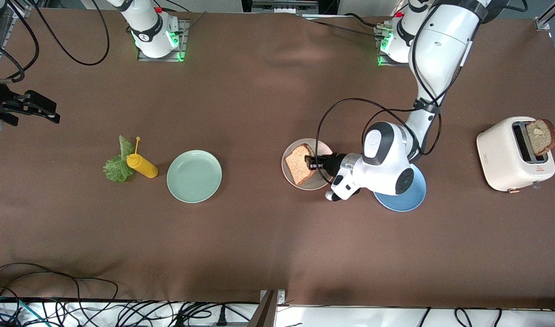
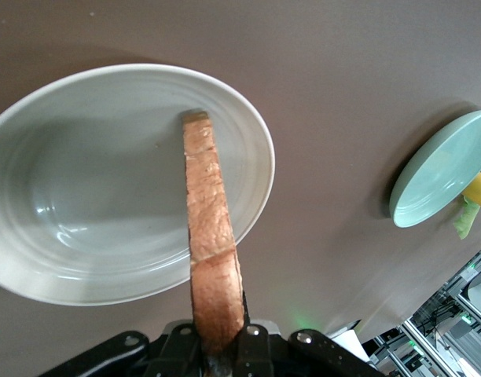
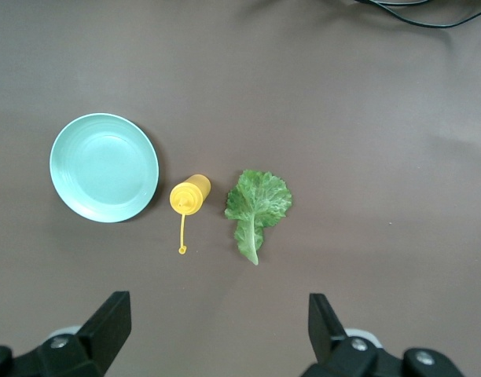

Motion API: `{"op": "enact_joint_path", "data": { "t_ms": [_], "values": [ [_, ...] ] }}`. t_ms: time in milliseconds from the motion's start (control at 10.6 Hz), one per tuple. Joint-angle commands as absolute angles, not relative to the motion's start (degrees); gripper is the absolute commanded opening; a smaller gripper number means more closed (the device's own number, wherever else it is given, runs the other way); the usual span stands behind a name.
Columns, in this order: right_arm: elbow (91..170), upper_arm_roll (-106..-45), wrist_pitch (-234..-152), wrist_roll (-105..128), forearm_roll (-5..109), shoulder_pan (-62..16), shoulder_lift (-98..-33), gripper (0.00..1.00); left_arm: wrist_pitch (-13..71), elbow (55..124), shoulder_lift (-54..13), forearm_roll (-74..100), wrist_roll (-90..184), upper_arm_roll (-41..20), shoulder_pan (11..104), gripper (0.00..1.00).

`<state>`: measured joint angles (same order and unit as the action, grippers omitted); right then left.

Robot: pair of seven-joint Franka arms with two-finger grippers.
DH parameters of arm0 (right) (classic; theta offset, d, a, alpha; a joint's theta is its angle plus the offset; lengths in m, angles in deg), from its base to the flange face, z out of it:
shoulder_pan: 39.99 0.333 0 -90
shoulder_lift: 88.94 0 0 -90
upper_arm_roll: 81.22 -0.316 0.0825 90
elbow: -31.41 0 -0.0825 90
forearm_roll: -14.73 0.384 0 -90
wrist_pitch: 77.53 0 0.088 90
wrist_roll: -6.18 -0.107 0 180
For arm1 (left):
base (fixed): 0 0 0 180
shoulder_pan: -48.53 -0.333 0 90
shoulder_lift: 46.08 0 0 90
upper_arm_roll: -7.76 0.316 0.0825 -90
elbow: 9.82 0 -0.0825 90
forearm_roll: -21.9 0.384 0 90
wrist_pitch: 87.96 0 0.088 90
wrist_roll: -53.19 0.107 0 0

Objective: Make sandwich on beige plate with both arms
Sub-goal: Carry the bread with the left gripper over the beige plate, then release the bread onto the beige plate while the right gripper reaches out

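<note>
A slice of brown wholegrain bread [image 2: 211, 259] is being held edge-on by the left gripper [image 1: 312, 163], its jaws pinching the crust at one edge, over the beige plate [image 1: 290, 156]. In the front view the slice is leaning, its lower edge seeming to rest on or just above the plate; contact cannot be told for certain. The bread is judged to be light, soft and crumbly, so only a gentle pinch across the firmer crust is being called for; a hard squeeze would be denting or tearing it.

A second slice [image 1: 541, 136] is standing in a slot of the white toaster [image 1: 509, 156] toward the left arm's end of the table, and its exposed top crust looks like the place to be taken.

The lettuce leaf [image 3: 258, 203] is lying flat beside the yellow squeeze bottle [image 3: 189, 195], near the mint-green plate [image 3: 104, 167]. It is thin, limp and easily bruised, and is best taken by the stalk end.

The right gripper [image 3: 217, 338] is hanging above that area with jaws spread wide, holding nothing.
</note>
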<state>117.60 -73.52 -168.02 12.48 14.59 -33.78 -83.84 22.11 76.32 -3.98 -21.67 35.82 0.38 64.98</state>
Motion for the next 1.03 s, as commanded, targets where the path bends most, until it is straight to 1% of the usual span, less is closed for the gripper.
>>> {"op": "enact_joint_path", "data": {
  "t_ms": [0, 282, 470, 658, 845, 939],
  "values": [
    [117.45, -73.57, -168.49, 12.33, 14.03, -33.75, -83.76, 1.0, 21.64, 76.58, -4.68, -23.02, 25.03, 1.17, 65.23, 0.99],
    [117.54, -73.57, -168.23, 12.25, 14.47, -33.83, -83.23, 1.0, 21.64, 76.57, -4.77, -20.46, 24.09, 1.69, 64.26, 1.0],
    [117.54, -73.66, -168.14, 12.16, 14.47, -33.66, -83.23, 1.0, 21.47, 76.84, -4.77, -17.85, 24.27, 1.96, 61.29, 1.0],
    [117.54, -73.66, -168.23, 12.16, 14.47, -33.66, -83.23, 1.0, 21.38, 77.27, -4.68, -16.77, 23.22, 2.31, 60.39, 1.0],
    [117.54, -73.66, -168.14, 12.95, 14.47, -33.57, -83.23, 1.0, 16.92, 76.67, -5.11, -15.99, 23.39, 2.66, 56.02, 1.0],
    [117.54, -73.75, -168.4, 13.03, 14.56, -33.57, -83.23, 1.0, 14.9, 76.49, -5.81, -12.32, 23.39, 2.58, 53.39, 1.0]
  ]
}}
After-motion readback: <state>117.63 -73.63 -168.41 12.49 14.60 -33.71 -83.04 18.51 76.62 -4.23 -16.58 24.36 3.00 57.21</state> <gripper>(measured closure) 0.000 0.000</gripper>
